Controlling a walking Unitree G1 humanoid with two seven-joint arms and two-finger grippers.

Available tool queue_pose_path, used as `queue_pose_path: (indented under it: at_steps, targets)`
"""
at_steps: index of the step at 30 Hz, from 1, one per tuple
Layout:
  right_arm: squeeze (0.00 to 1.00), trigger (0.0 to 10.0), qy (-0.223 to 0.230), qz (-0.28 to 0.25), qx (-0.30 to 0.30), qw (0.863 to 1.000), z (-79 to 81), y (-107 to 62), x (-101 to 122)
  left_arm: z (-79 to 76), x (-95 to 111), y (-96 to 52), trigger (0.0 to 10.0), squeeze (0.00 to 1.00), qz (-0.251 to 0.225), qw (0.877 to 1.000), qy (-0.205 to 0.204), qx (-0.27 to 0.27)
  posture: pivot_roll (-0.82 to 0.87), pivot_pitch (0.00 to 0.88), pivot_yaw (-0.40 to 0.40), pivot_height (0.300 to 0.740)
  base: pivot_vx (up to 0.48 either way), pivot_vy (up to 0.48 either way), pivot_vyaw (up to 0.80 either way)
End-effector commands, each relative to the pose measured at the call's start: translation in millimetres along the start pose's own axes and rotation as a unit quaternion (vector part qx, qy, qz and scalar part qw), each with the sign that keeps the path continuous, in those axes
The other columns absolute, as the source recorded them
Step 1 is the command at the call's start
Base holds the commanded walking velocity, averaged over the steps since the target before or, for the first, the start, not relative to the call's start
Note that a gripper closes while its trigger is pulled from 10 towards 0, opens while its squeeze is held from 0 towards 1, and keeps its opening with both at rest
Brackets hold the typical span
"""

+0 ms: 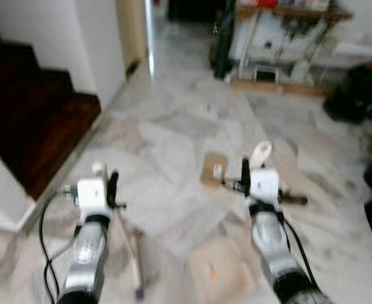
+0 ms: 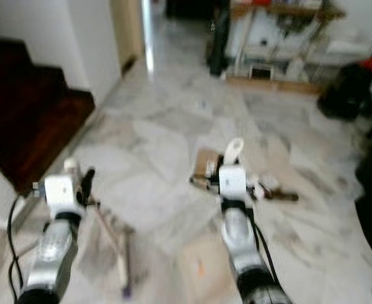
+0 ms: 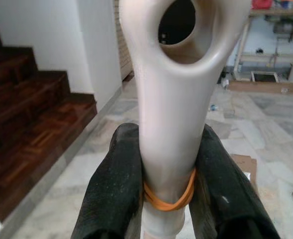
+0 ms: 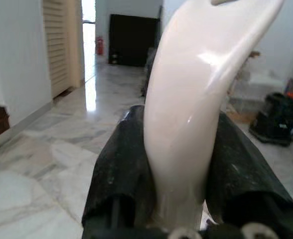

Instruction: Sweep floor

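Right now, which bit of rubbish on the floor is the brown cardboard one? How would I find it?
Start at the dark wooden stairs on the robot's left, then look across the marble floor toward the right gripper. The flat brown cardboard piece lies just beside it. Unlike the small pale scrap farther off, it is tan with a small white patch.

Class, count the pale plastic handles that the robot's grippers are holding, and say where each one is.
2. One cream plastic handle with a hanging hole and orange rubber band sits in the left gripper; another glossy cream plastic handle sits in the right gripper.
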State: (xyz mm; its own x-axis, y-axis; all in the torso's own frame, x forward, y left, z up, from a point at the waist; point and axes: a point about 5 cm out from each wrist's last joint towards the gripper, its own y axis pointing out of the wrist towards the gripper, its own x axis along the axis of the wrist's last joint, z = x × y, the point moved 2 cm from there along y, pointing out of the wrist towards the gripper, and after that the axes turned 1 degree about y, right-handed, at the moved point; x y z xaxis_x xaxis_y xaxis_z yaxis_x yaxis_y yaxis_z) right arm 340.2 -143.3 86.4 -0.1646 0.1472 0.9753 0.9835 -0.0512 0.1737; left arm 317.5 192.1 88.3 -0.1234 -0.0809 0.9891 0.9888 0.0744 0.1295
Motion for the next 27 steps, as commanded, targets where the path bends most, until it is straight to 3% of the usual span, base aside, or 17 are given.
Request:
queue_pose_path:
  at_steps: [1, 14, 27]
  targets:
    - [0.00, 10.0, -0.011, -0.011, -0.007, 1.000, -9.8, 2.3, 3.5, -9.4, 11.5, 4.3, 10.0, 0.00, -0.028, 1.000, -0.009, -0.009, 0.07, 0.000, -0.005, 0.740, 0.292, 0.000, 0.00]
    - [0.00, 10.0, -0.024, -0.020, 0.016, 0.999, -1.6, 2.3, 6.4, -10.4, 10.5, 1.9, 10.0, 0.00, -0.026, 1.000, -0.011, -0.007, 0.07, 0.000, -0.010, 0.740, 0.296, 0.000, 0.00]
    - [0.00, 10.0, -0.025, -0.024, 0.033, 0.999, 6.2, 0.6, 7.4, -5.5, 10.3, -0.2, 10.0, 0.00, -0.024, 1.000, -0.005, -0.003, 0.08, 0.000, -0.003, 0.740, 0.299, 0.000, 0.41]
